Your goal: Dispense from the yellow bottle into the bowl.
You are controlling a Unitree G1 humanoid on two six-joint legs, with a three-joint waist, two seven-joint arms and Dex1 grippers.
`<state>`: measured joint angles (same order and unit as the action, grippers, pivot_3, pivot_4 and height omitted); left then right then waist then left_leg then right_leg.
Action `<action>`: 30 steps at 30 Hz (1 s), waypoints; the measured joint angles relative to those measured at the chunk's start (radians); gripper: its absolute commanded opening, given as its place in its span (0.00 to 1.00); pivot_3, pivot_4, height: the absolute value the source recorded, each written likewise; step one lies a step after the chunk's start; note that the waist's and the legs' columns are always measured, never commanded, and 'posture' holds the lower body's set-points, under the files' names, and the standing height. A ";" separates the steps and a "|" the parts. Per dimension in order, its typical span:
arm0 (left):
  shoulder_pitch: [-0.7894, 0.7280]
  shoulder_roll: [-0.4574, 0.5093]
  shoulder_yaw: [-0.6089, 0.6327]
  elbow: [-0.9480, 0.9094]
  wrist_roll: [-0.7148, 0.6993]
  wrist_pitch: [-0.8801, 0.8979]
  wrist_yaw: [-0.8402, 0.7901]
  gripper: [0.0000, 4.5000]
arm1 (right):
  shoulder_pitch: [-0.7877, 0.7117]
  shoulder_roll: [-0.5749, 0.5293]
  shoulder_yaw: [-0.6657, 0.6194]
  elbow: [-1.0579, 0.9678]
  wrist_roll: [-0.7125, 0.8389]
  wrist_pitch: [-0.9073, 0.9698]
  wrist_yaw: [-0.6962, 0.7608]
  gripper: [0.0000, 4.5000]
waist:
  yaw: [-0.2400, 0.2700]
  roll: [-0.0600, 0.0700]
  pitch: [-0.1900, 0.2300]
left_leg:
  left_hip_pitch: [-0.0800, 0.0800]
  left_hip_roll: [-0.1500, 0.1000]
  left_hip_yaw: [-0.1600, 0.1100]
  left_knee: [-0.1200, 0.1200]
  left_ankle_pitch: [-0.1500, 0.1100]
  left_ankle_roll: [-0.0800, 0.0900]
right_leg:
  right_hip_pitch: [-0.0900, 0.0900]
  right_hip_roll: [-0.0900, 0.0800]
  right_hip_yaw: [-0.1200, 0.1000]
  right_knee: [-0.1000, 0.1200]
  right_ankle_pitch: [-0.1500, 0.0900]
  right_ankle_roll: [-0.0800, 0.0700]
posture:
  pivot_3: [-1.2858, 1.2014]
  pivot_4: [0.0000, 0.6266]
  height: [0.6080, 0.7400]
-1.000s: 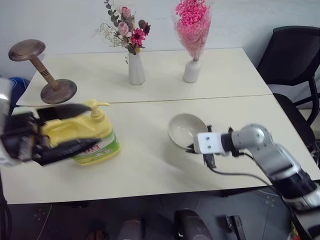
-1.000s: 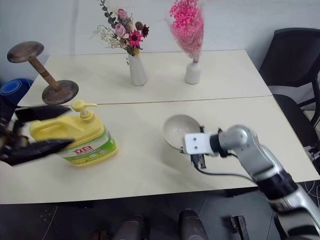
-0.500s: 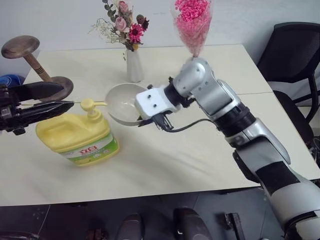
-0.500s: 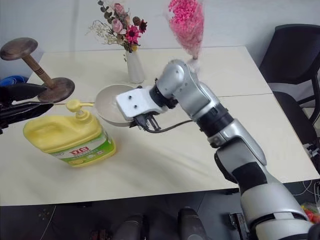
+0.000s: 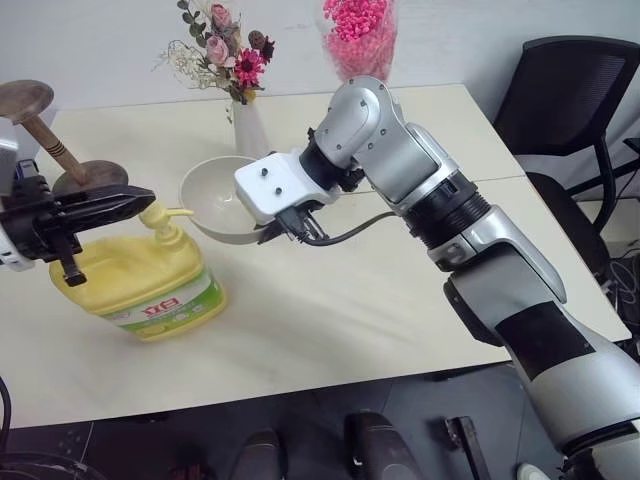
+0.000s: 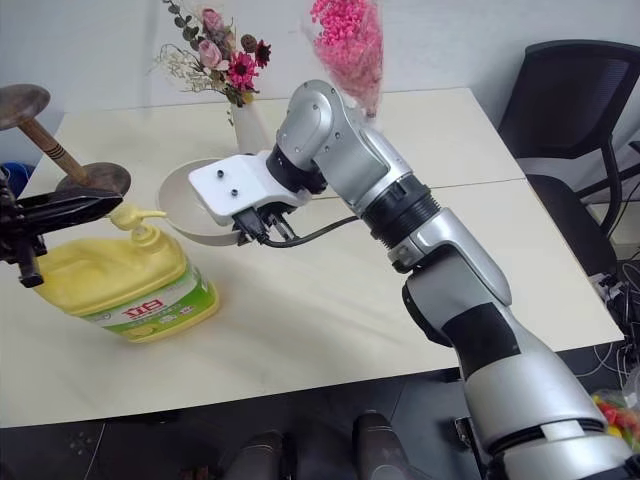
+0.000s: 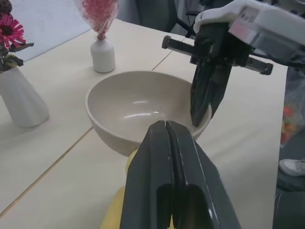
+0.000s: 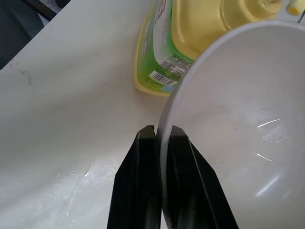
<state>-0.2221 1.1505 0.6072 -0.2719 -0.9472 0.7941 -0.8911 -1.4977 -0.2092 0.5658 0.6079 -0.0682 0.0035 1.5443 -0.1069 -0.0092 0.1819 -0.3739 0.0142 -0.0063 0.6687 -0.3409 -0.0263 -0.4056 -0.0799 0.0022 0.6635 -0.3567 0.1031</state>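
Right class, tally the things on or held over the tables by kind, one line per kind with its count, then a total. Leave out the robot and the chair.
Yellow pump bottle: 1
Bowl, held by the right gripper: 1
White vases with flowers: 2 (mixed bouquet, pink bunch)
Wooden spool-shaped stand: 1
Total: 5

It looks like an office or a meeting room: two pale worktop (image 5: 420, 300) pieces stand joined together before a plain light wall, a black office chair (image 5: 570, 100) waits at the side, and white vases (image 5: 245, 130) with flowers decorate the far worktop
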 measured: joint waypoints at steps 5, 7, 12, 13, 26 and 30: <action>0.000 -0.016 -0.003 -0.006 0.025 -0.001 0.009 0.01 | -0.019 0.023 0.015 0.000 0.011 0.002 0.001 0.00 | -0.007 0.000 0.000 | -0.001 0.000 0.000 -0.001 0.000 0.000 | -0.003 0.000 0.000 0.000 0.000 0.000 | 0.52 0.24 1.00; 0.000 -0.023 -0.003 -0.010 0.035 -0.003 0.009 0.01 | -0.019 0.024 0.017 0.000 0.016 0.006 0.001 0.00 | -0.006 0.000 0.000 | -0.001 0.000 0.000 0.000 0.000 0.000 | -0.003 0.000 0.000 0.000 0.000 0.000 | 0.52 0.24 1.00; 0.018 -0.032 -0.001 -0.031 0.077 -0.031 0.006 0.01 | -0.019 0.026 0.017 0.000 0.017 0.007 0.002 0.00 | -0.007 0.000 0.000 | -0.001 0.000 0.000 0.000 0.000 0.000 | -0.003 0.000 0.000 0.001 0.000 0.000 | 0.52 0.24 1.00; 0.022 -0.032 -0.001 -0.034 0.089 -0.038 0.005 0.01 | -0.020 0.027 0.017 0.002 0.017 0.007 0.002 0.00 | -0.007 0.000 0.000 | -0.001 0.000 0.000 0.000 0.000 0.000 | -0.003 0.000 0.000 0.001 0.000 0.000 | 0.52 0.24 1.00; 0.023 -0.026 -0.041 -0.082 0.128 -0.015 0.084 0.01 | -0.038 0.043 0.017 0.047 0.004 -0.006 0.003 0.00 | -0.002 0.000 0.000 | 0.002 0.000 0.000 0.003 0.000 0.000 | -0.002 -0.001 0.002 0.009 0.000 0.000 | 0.52 0.24 1.00; 0.020 -0.026 -0.046 -0.097 0.127 0.000 0.100 0.01 | -0.051 0.051 0.017 0.056 -0.006 -0.006 0.003 0.00 | -0.002 0.001 -0.001 | 0.003 0.000 0.000 0.003 0.000 0.000 | -0.002 -0.001 0.002 0.009 0.000 0.000 | 0.52 0.24 1.00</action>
<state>-0.2022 1.1246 0.5609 -0.3693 -0.8198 0.7939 -0.7910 -1.5489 -0.1584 0.5824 0.6642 -0.0741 -0.0025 1.5476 -0.1089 -0.0084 0.1812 -0.3713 0.0138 -0.0058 0.6715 -0.3408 -0.0266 -0.4075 -0.0805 0.0046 0.6728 -0.3567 0.1030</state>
